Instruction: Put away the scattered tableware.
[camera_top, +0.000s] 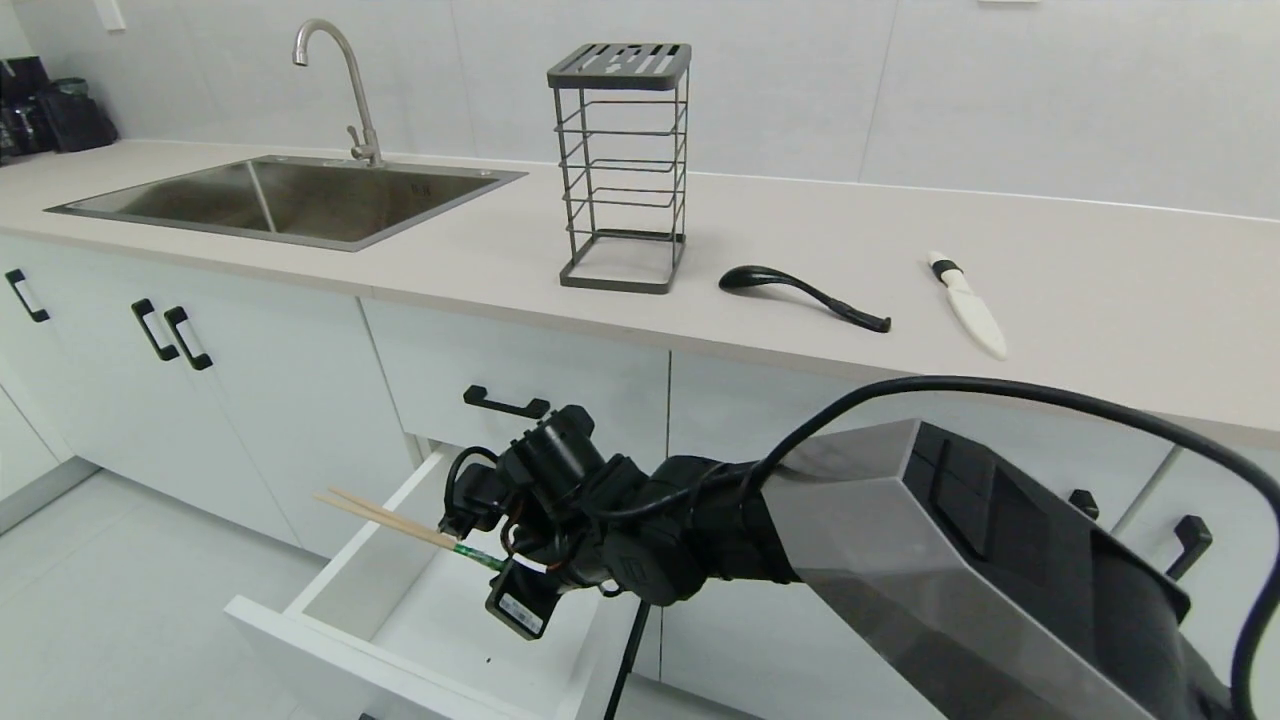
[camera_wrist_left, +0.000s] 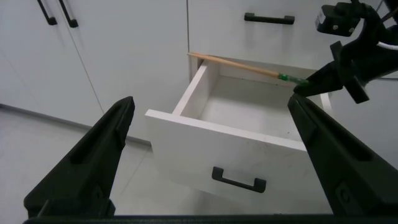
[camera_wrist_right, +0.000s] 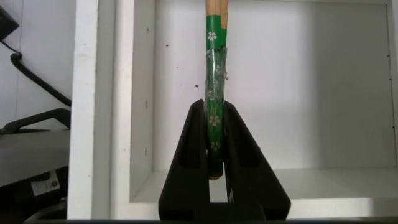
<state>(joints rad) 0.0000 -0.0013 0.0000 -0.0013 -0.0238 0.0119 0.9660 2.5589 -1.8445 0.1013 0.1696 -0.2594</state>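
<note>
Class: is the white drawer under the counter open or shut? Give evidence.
Open. The drawer stands pulled out from the cabinet, its white inside showing below chopsticks in the right gripper.

Nothing legible is showing. A small white sticker (camera_top: 524, 611), on the arm's black end just above the open drawer (camera_top: 300, 632), is carrying print too small to read.

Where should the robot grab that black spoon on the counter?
Probably the thin handle of the spoon, coming down from above and pinching across it. It lies flat on the counter, so nothing fits under it, and its round bowl looks wider and slippier.
</note>
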